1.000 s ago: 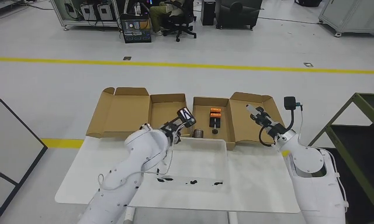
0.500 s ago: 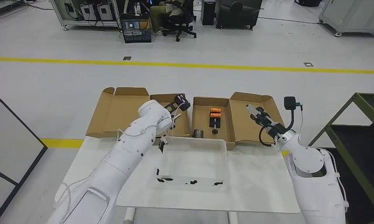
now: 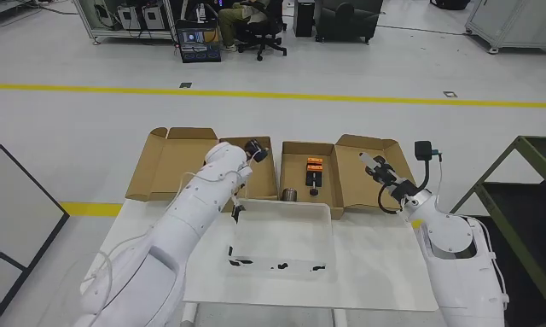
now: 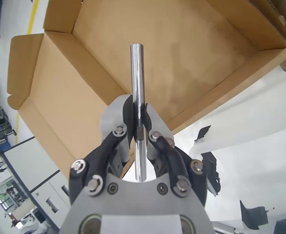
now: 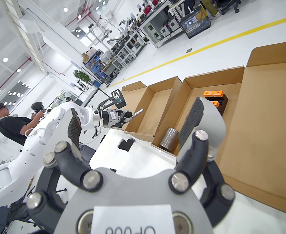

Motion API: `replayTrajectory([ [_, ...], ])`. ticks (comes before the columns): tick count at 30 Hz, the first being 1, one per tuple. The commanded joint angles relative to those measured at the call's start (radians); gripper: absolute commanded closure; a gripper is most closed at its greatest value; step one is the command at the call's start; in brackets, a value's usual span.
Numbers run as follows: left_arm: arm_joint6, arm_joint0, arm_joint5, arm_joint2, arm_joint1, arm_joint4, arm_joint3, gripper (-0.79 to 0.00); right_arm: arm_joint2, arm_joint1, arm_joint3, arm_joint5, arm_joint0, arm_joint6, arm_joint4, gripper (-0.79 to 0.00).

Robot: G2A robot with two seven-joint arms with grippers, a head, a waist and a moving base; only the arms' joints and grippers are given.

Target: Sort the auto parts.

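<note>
The left gripper is clamping a steel rod above the left cardboard box. The right gripper is hanging spread open over the flap of the right box, which is holding orange blocks and a metal cylinder.

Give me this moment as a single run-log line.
left hand: shut on metal rod, above left cardboard box | right hand: open, empty, above right box's open lid | step: rod not yet released

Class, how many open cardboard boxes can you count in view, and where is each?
2. The first box lies below the left gripper, which holds a metal rod. The second box sits next to it, holding a metal cylinder and orange-topped blocks. None seems hidden.
</note>
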Motion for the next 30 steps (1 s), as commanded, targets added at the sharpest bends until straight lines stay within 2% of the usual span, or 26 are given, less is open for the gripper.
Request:
replayTrajectory([
  [1,0.009,-0.007,0.003,0.006,-0.008,0.001,0.025,-0.57,0.0,0.0,0.0,0.0,0.0,0.0,0.0,-0.785],
  [2,0.009,-0.011,0.006,0.008,-0.012,0.002,0.036,-0.711,0.0,0.0,0.0,0.0,0.0,0.0,0.0,-0.785],
  [3,0.013,-0.015,0.006,0.01,-0.015,0.002,0.045,-0.785,0.0,0.0,0.0,0.0,0.0,0.0,0.0,-0.785],
  [7,0.044,-0.03,0.026,0.019,-0.026,0.02,0.058,-0.785,0.0,0.0,0.0,0.0,0.0,0.0,0.0,-0.785],
  [12,0.134,-0.025,0.099,0.04,-0.029,0.092,-0.006,-0.785,0.0,0.0,0.0,0.0,0.0,0.0,0.0,-0.785],
  [14,0.192,-0.016,0.133,0.027,-0.02,0.1,-0.055,-0.785,0.0,0.0,0.0,0.0,0.0,0.0,0.0,-0.785],
  [17,0.263,0.018,0.156,-0.027,0.009,0.08,-0.152,-0.785,0.0,0.0,0.0,0.0,0.0,0.0,0.0,-0.785],
  [20,0.299,0.093,0.137,-0.117,0.058,0.06,-0.306,-0.785,0.0,0.0,0.0,0.0,0.0,0.0,0.0,-0.785],
  [22,0.29,0.177,0.113,-0.197,0.101,0.064,-0.453,-0.785,0.0,0.0,0.0,0.0,0.0,0.0,0.0,-0.785],
  [26,0.25,0.429,0.076,-0.383,0.182,0.12,-0.837,-0.785,0.0,0.0,0.0,0.0,0.0,0.0,0.0,-0.785],
  [28,0.264,0.575,0.035,-0.475,0.21,0.109,-1.033,-0.785,0.0,0.0,0.0,0.0,0.0,0.0,0.0,-0.785],
  [30,0.304,0.703,-0.01,-0.545,0.229,0.093,-1.185,-0.785,0.0,0.0,0.0,0.0,0.0,0.0,0.0,-0.785],
])
